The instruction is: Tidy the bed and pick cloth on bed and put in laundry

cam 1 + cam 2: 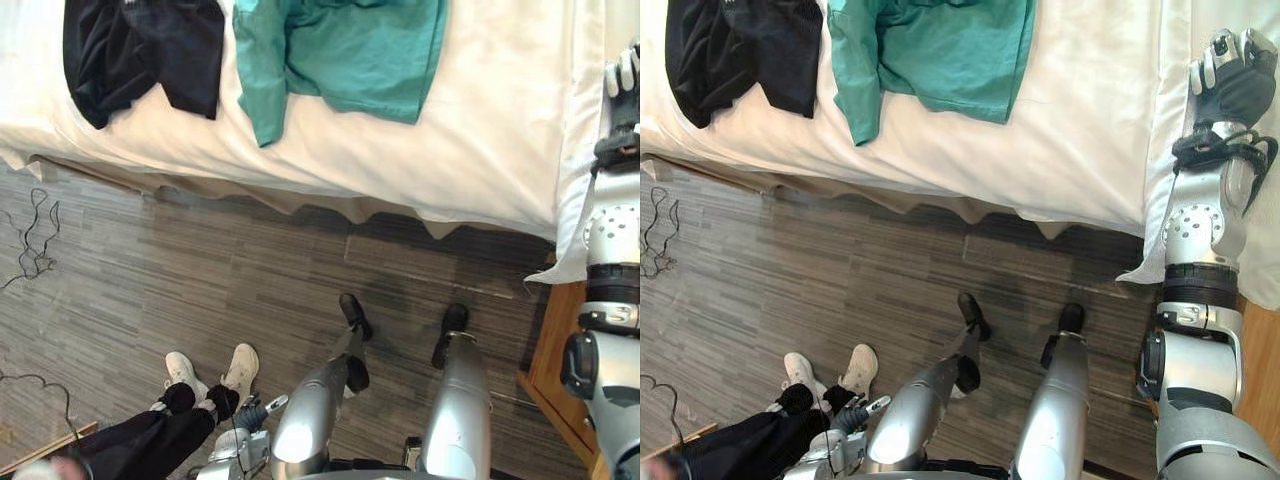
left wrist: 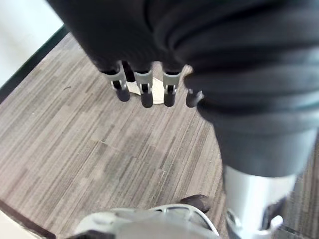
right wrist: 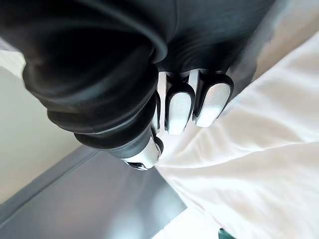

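A black cloth lies crumpled on the white bed at the far left. Beside it a teal cloth is spread out, one sleeve hanging toward the bed's near edge. My right hand is at the bed's right side over the white bed cover. Its fingers are curled, and folds of the cover run up to the thumb. Neither garment is near it. My left hand hangs low over the wood floor, fingers straight and holding nothing.
A person's legs in dark trousers and white shoes stand on the floor at the lower left, near my left hand. A wooden bedside cabinet stands at the right. Grey plank floor lies along the bed's near edge.
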Available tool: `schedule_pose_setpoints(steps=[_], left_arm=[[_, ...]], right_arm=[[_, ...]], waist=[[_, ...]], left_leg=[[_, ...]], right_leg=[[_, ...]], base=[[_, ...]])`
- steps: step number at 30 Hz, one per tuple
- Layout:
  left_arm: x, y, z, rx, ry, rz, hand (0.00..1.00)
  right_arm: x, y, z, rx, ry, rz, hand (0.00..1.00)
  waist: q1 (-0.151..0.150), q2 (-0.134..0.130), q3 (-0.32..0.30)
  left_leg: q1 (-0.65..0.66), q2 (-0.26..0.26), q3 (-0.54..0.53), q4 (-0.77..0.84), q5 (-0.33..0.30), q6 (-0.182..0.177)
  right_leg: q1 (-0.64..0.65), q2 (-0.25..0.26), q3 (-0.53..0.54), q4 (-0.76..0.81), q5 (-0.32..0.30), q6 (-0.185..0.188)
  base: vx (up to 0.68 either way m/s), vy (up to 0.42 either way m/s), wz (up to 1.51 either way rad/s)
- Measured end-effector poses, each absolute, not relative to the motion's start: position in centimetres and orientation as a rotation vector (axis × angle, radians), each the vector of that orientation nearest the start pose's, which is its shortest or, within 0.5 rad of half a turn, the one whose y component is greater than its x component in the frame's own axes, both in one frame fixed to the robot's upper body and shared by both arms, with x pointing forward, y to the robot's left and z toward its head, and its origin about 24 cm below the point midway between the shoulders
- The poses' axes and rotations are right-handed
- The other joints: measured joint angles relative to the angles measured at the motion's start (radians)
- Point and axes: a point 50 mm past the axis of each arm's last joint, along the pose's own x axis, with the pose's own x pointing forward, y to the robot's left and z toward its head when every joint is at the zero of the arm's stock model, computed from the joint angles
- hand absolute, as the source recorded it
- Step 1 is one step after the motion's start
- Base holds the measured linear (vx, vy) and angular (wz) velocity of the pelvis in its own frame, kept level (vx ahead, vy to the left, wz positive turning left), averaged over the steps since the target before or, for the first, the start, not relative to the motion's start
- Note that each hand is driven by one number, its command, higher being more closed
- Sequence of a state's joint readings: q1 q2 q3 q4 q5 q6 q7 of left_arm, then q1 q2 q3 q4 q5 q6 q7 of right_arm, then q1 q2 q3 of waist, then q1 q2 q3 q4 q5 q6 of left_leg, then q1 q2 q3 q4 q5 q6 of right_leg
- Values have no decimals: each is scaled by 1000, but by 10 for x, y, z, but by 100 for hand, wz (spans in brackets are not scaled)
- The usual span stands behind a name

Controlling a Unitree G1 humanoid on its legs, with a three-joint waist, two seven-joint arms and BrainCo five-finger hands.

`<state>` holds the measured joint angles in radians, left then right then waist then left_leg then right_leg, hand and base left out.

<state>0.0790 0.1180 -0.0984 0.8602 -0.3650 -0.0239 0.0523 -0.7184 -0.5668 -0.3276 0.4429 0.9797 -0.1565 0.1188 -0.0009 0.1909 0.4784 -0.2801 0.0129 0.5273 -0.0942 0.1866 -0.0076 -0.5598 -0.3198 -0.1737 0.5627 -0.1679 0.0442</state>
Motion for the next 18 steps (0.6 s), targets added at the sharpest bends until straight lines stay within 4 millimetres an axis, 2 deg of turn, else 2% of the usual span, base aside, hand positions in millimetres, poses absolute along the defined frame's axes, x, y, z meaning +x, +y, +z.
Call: schedule_pose_setpoints(steps=[1, 3, 4, 5, 6, 7, 8, 9, 10, 11, 12, 13, 15, 16, 18], left_arm=[[135, 183, -141, -178, 909, 198, 0], [135, 190, -140, -214, 896, 231, 0], [135, 191, -140, -220, 892, 240, 0], [136, 193, -139, -233, 878, 262, 0], [139, 194, -137, -237, 855, 272, 0], [141, 192, -136, -245, 844, 274, 0], [145, 184, -136, -268, 837, 273, 0], [145, 189, -136, -264, 832, 289, 0], [145, 191, -136, -269, 832, 311, 0], [144, 191, -136, -264, 837, 312, 0], [142, 190, -138, -266, 849, 320, 0], [137, 190, -142, -267, 876, 344, 0], [132, 190, -145, -251, 905, 352, 0], [128, 191, -147, -225, 929, 357, 0], [122, 192, -150, -217, 963, 373, 0]], right_arm=[[330, -310, 228, 598, -697, -91, 100], [313, -296, 160, 713, -607, -81, 100], [307, -292, 139, 745, -569, -98, 100], [291, -283, 95, 822, -474, -153, 100], [266, -274, 48, 904, -365, -220, 100], [251, -270, 26, 944, -312, -263, 100], [220, -260, -12, 999, -213, -336, 100], [199, -249, -35, 1044, -149, -382, 100], [168, -235, -61, 1078, -59, -436, 100], [158, -231, -68, 1082, -25, -450, 100], [147, -226, -77, 1078, 27, -456, 0], [134, -220, -91, 1061, 112, -481, 0], [124, -214, -106, 1037, 209, -498, 0], [115, -209, -118, 1009, 310, -504, 0], [100, -203, -133, 977, 453, -497, 0]], waist=[[-3, -4, 1], [-24, -38, 0], [-32, -49, -2], [-43, -69, -7], [-52, -87, -15], [-55, -93, -17], [-66, -106, -23], [-74, -120, -31], [-81, -142, -53], [-83, -151, -67], [-86, -162, -90], [-86, -175, -132], [-83, -187, -169], [-68, -191, -196], [-63, -188, -227]], left_leg=[[16, 1, 3, 0, -3, -3], [78, 10, 27, 0, -28, -6], [91, 14, 33, 0, -34, -5], [112, 22, 41, 0, -49, -12], [129, 28, 48, -1, -56, -7], [140, 30, 51, -1, -63, -10], [164, 35, 58, -1, -75, -9], [186, 39, 67, -1, -83, -12], [219, 43, 79, -1, -86, -18], [233, 44, 81, -1, -91, -24], [247, 47, 83, -1, -95, -29], [267, 56, 84, -2, -100, -36], [295, 67, 82, -3, -102, -39], [323, 74, 79, -4, -107, -46], [352, 81, 68, -8, -108, -48]], right_leg=[[19, 3, 0, -8, 0, 0], [91, 17, 1, -42, 2, 5], [108, 23, 2, -55, 5, 8], [140, 33, -2, -82, 10, 12], [169, 43, -4, -112, 21, 17], [187, 47, -6, -127, 27, 20], [223, 57, -9, -157, 40, 21], [251, 66, -7, -183, 50, 24], [292, 75, 0, -216, 57, 30], [309, 78, 0, -227, 58, 33], [332, 83, -1, -247, 62, 36], [369, 95, -8, -284, 72, 33], [423, 109, -18, -323, 79, 31], [461, 117, -25, -344, 80, 31], [511, 125, -44, -368, 80, 31]], base=[[8, -69, -18], [30, -79, -27], [53, -88, -29], [75, -82, -25], [89, -84, -21], [110, -84, -22], [118, -74, -26], [163, -106, -39], [117, -75, -32], [110, -87, -22], [88, -82, -9], [115, -107, -5], [99, -112, 4], [83, -126, 7], [55, -98, 18]])
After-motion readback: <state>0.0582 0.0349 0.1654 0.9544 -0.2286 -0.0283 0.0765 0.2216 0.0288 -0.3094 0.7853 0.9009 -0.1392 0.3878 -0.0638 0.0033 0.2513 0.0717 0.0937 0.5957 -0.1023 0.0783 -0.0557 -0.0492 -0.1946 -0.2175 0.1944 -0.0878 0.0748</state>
